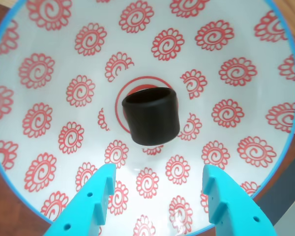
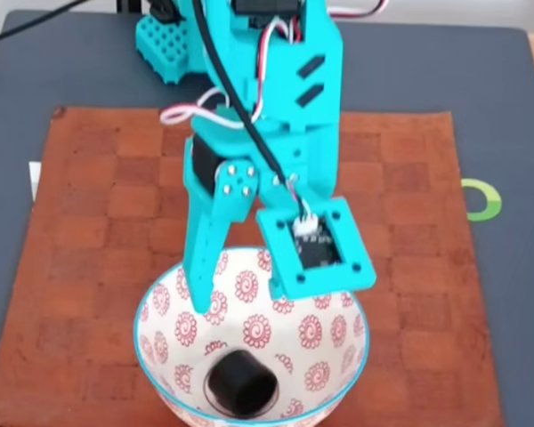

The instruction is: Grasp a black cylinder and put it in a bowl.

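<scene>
Black cylinder [image 1: 152, 115] lies tipped on its side at the bowl [image 1: 49, 29] bottom, frame centre in the wrist view, hollow end toward the top, covering part of the red ring centre. Fixed view: cylinder [image 2: 241, 383] sits low in the bowl [image 2: 151, 311] at bottom centre of frame. Gripper [image 1: 157, 196] spread wide, empty, both turquoise fingers [image 1: 96, 196] at the bottom edge of the wrist view, apart from the cylinder. In the fixed view the arm [image 2: 267, 133] hangs over the bowl's far rim, its camera mount [image 2: 316, 245] hiding part of the inner wall. Bowl rests on a brown checkered mat [image 2: 98, 205] atop a dark grey surface [image 2: 507, 89]; green mark [image 2: 485, 200] at right edge.
</scene>
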You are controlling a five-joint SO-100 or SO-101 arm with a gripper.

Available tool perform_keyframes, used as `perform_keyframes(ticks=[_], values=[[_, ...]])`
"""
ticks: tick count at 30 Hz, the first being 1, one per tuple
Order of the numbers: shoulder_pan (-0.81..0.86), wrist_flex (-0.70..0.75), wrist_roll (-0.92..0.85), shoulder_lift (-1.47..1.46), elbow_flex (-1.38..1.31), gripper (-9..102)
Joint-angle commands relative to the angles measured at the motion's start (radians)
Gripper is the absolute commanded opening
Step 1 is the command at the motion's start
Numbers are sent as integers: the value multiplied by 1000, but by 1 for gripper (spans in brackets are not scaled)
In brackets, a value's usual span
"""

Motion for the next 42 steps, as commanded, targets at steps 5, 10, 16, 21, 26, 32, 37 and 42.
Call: perform_keyframes(ticks=[5, 10, 16, 21, 26, 32, 37, 42], values=[[25, 21, 67, 23, -38, 22], [23, 32, 120, 26, -38, 22], [18, 32, 110, 67, -32, 10], [23, 38, 106, 170, -15, 1], [25, 38, 91, 278, 138, 0], [25, 34, 101, 448, 390, 0], [25, 32, 133, 604, 588, 0], [43, 15, 160, 785, 796, 0]])
